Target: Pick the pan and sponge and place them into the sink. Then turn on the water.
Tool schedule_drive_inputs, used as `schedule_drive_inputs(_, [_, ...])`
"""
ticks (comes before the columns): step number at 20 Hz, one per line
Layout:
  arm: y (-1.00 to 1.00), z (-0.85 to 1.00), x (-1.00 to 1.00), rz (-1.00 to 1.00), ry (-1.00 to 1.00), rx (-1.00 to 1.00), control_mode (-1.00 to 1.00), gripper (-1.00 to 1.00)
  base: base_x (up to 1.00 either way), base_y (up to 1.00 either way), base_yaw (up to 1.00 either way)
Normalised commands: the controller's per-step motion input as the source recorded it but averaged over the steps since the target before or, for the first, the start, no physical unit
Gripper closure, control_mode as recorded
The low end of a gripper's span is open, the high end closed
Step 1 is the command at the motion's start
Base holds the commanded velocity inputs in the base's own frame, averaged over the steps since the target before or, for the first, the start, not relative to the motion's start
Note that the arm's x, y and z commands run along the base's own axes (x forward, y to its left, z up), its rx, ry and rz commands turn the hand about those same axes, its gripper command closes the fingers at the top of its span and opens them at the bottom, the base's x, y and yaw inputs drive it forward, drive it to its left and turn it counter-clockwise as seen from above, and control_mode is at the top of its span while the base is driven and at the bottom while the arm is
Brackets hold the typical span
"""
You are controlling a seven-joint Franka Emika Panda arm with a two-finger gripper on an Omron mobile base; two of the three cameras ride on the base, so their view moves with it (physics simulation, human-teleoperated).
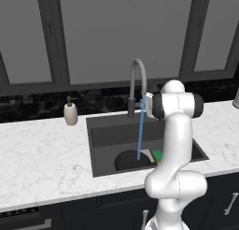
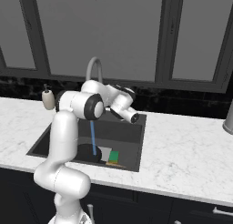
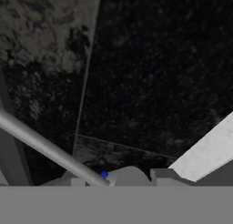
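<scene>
The black pan (image 1: 130,160) (image 2: 86,153) lies in the dark sink (image 1: 101,139) (image 2: 132,148), towards its front. The green and yellow sponge (image 1: 157,155) (image 2: 113,156) lies in the basin just right of the pan. A blue stream of water (image 1: 140,131) (image 2: 93,136) falls from the arched grey faucet (image 1: 138,79) (image 2: 94,67) onto the pan. My gripper (image 2: 134,118) hangs over the sink's back right rim, right of the faucet's base. Its jaws are too small and dark to read. A slanted grey bar (image 3: 45,148) crosses the hand view close to the hand.
A beige soap dispenser (image 1: 70,113) (image 2: 48,99) stands on the white marble counter (image 1: 42,154) (image 2: 191,150) left of the sink. The dark backsplash (image 3: 150,82) and windows rise right behind the faucet. A grey object (image 2: 229,120) stands at the counter's far right.
</scene>
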Motion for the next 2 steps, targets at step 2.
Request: schedule_drive_inputs(2, [0.0, 0.0, 0.0, 0.0, 0.0, 0.0, -1.0, 1.0, 0.0, 0.0, 0.0])
